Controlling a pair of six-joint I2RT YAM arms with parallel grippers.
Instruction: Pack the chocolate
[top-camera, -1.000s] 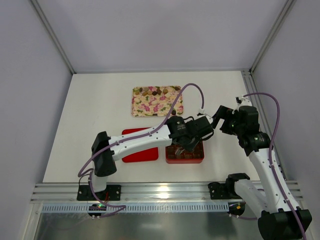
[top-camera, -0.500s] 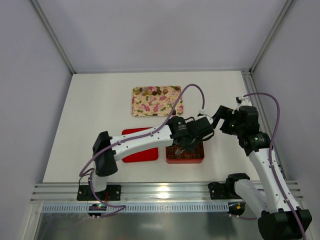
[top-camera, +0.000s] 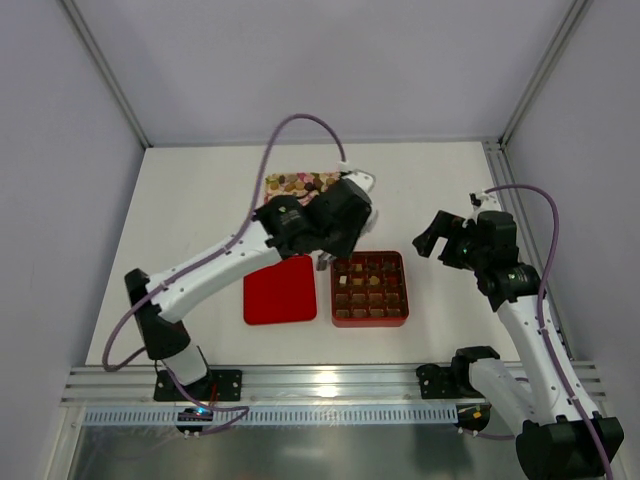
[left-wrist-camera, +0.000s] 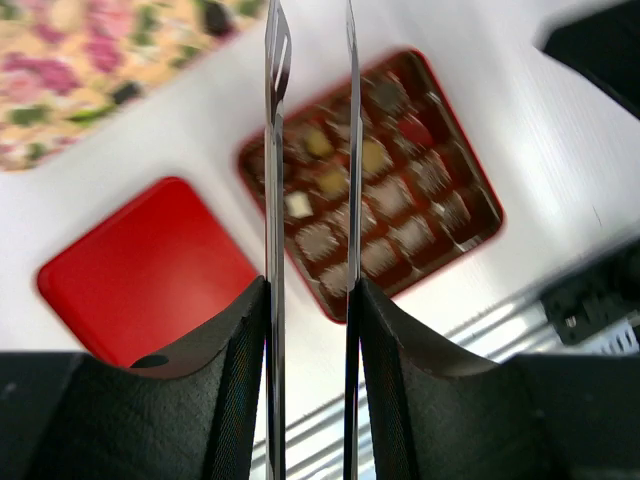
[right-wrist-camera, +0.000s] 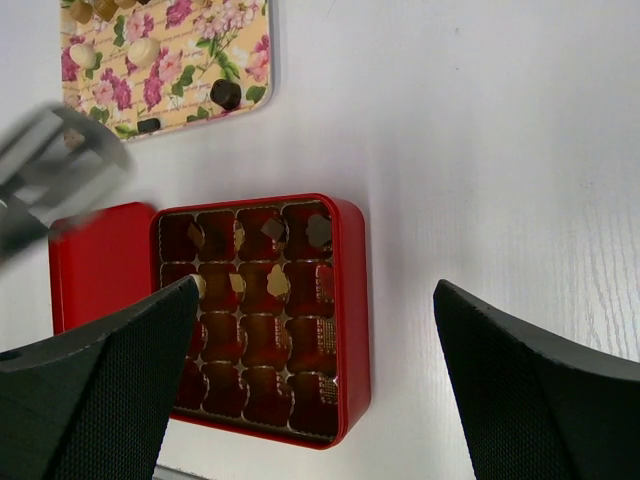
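Chocolate pieces (right-wrist-camera: 226, 93) look light, hard, easily marred: pinch gently across opposite sides; left gripper (left-wrist-camera: 312, 40) narrowly parted, empty; right gripper (right-wrist-camera: 315, 300) spread wide.

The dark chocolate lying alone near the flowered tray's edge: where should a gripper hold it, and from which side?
Take the dark chocolate by two opposite sides, coming straight down from above. It lies low and flat on the tray, with bare tray around it, so both sides are free.
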